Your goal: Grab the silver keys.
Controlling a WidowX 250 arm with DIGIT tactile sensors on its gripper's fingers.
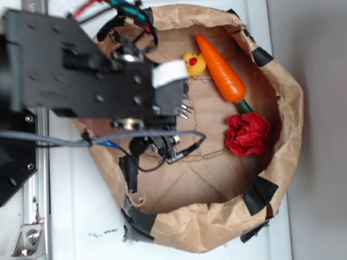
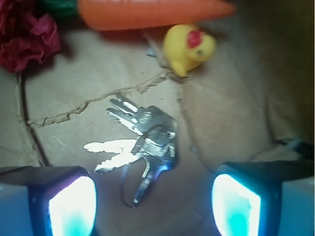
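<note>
I'm looking down the wrist camera and the silver keys (image 2: 142, 142) sit on the brown paper floor (image 2: 221, 113) of the bag, fanned from one ring, lying flat between and just ahead of my two fingertips. The gripper (image 2: 153, 201) is spread wide: one finger (image 2: 71, 204) at lower left of the view, the other (image 2: 236, 204) at lower right, nothing between them, neither touching the keys. Beyond the keys I see the yellow rubber duck (image 2: 189, 49), and behind it the orange carrot (image 2: 152, 12) lying along the top edge. A red paper flower (image 2: 24, 37) sits in the top left corner. From the exterior camera, the arm (image 1: 81, 70) hangs over the paper bag (image 1: 282, 162); a sliver of the keys (image 1: 186, 111) peeks out beside it, near the duck (image 1: 193, 64), with the carrot (image 1: 222, 70) and flower (image 1: 248, 134) further off.
</note>
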